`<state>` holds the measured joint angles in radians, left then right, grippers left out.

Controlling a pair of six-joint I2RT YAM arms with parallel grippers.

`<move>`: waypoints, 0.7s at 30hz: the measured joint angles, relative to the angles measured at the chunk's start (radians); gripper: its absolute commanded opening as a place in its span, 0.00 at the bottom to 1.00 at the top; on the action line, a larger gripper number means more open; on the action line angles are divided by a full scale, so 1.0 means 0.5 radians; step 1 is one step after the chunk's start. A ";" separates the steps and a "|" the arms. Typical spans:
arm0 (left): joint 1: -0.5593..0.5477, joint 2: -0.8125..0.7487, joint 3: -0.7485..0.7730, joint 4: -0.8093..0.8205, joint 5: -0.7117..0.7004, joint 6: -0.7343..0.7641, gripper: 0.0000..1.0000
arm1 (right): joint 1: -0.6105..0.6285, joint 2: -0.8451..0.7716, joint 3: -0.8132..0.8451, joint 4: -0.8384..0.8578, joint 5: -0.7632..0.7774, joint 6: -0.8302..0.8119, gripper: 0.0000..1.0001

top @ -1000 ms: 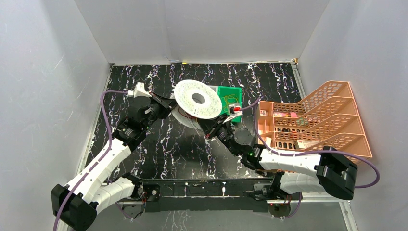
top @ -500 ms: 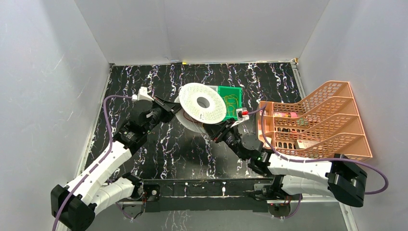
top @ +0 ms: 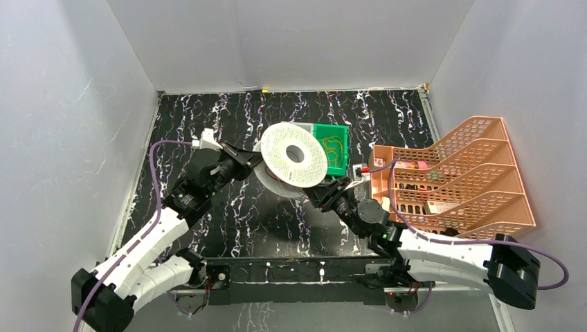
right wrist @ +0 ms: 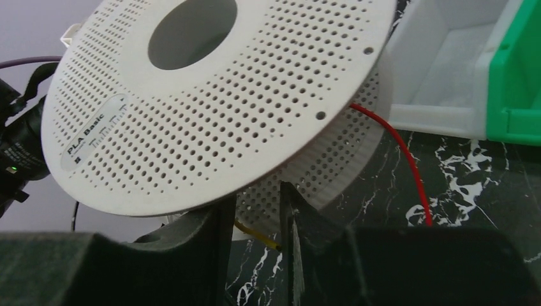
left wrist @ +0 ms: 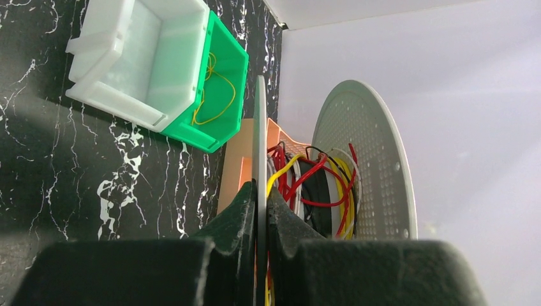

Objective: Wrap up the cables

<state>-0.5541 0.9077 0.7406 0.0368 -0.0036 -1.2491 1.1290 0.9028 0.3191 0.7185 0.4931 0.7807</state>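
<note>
Crowded middle with open table around it, seen from above.
With the white spool (top: 294, 162) as centre, a green bin (top: 332, 146) sits just beside it at 2 o'clock and an orange rack (top: 450, 181) stands near at 3. The left arm (top: 183, 200) blocks 8 and the right arm (top: 374, 218) blocks 5. Bare marbled table (top: 208, 114) lies from 10 to 12 and at 6.

**Camera placement**

Top external sat high at the near side of the table (top: 242, 207), looking down over it. Left wrist viewed the spool (top: 277, 155) edge-on, very close. Right wrist looked across at its flange's outer face. All three shared spool and green bin (top: 333, 146).
</note>
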 measured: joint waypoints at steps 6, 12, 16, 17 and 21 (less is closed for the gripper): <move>-0.005 -0.042 -0.054 0.019 -0.019 0.000 0.00 | 0.000 -0.098 -0.079 -0.089 0.051 0.025 0.43; -0.005 -0.085 -0.085 0.057 -0.066 -0.001 0.00 | 0.000 -0.230 -0.121 -0.198 0.079 0.059 0.47; -0.005 -0.120 -0.085 0.096 -0.094 0.000 0.00 | 0.000 -0.346 -0.174 -0.307 0.113 0.076 0.49; -0.005 -0.126 -0.085 0.105 -0.098 0.001 0.00 | 0.000 -0.377 -0.183 -0.344 0.124 0.082 0.49; -0.005 -0.134 -0.085 0.129 -0.108 0.021 0.00 | 0.000 -0.492 -0.216 -0.459 0.175 0.101 0.49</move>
<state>-0.5568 0.8410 0.6979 0.1013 -0.0574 -1.2385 1.1290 0.6567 0.2111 0.4892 0.5804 0.8310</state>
